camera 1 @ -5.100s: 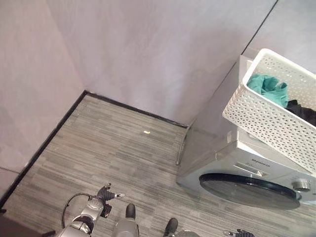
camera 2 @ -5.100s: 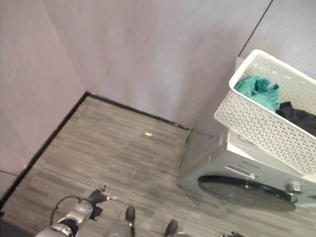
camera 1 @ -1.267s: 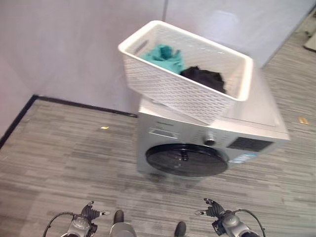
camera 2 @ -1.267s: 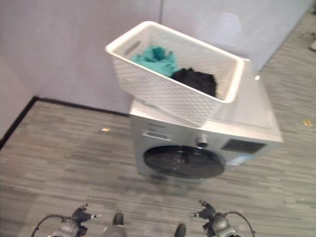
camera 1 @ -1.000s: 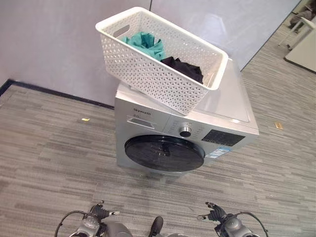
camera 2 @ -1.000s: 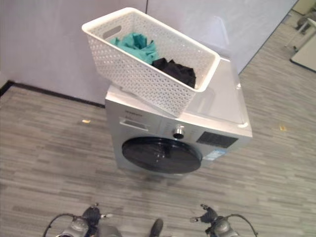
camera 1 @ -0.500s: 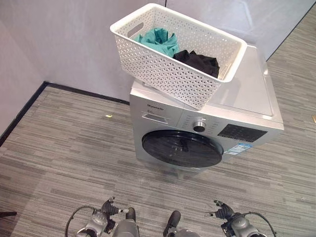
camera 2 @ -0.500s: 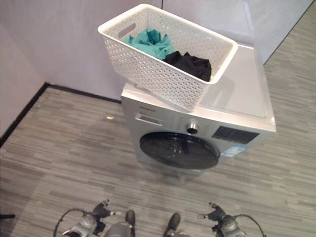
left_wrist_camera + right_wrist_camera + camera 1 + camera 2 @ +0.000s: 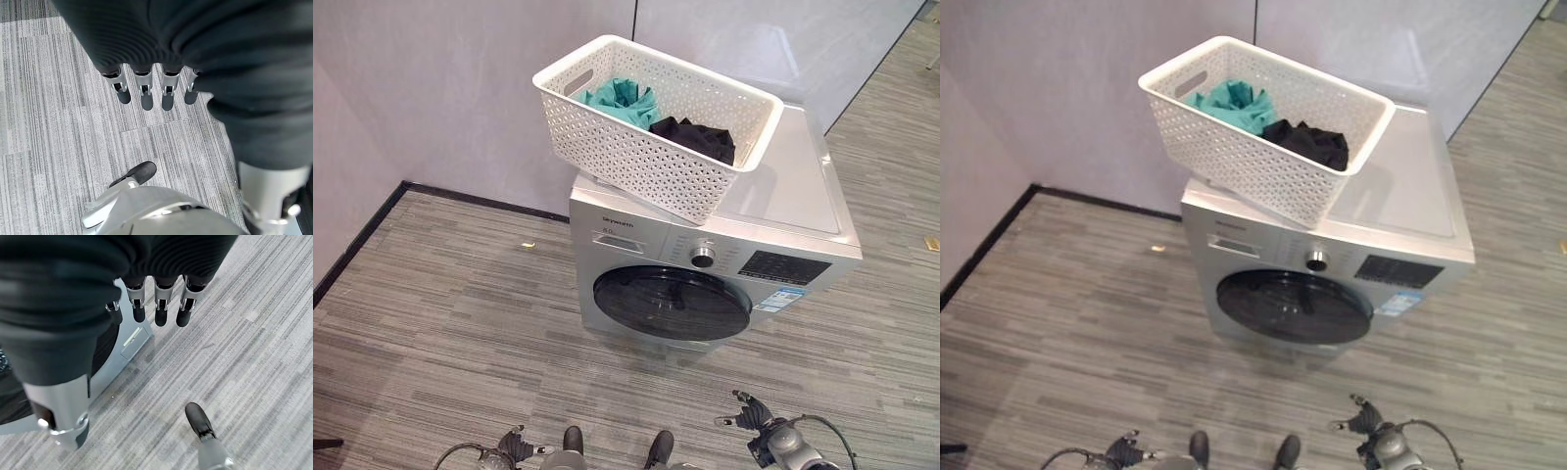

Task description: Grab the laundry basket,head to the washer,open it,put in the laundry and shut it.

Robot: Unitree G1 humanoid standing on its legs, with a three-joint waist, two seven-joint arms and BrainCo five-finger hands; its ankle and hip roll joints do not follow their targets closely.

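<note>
A white lattice laundry basket (image 9: 646, 157) stands tilted on top of a silver front-loading washer (image 9: 788, 196). In the basket lie a teal cloth (image 9: 619, 98) and a black cloth (image 9: 693, 137). The washer's round dark door (image 9: 671, 304) is closed. My left hand (image 9: 512, 450) hangs low at the bottom of the view, well short of the washer. My right hand (image 9: 754, 419) hangs low at the lower right, also apart from it. Both are open and hold nothing. In the wrist views their fingers (image 9: 142, 95) (image 9: 160, 313) point straight at the floor.
Grey walls with a black skirting (image 9: 470, 199) stand behind and to the left of the washer. Striped grey floor (image 9: 440, 333) spreads in front. A small yellowish scrap (image 9: 527, 245) lies left of the washer, another (image 9: 930, 242) at the right edge.
The camera has swung from the wall corner onto the washer, which now sits in the middle. Both hands stay hanging low and open. The basket has not moved on the washer.
</note>
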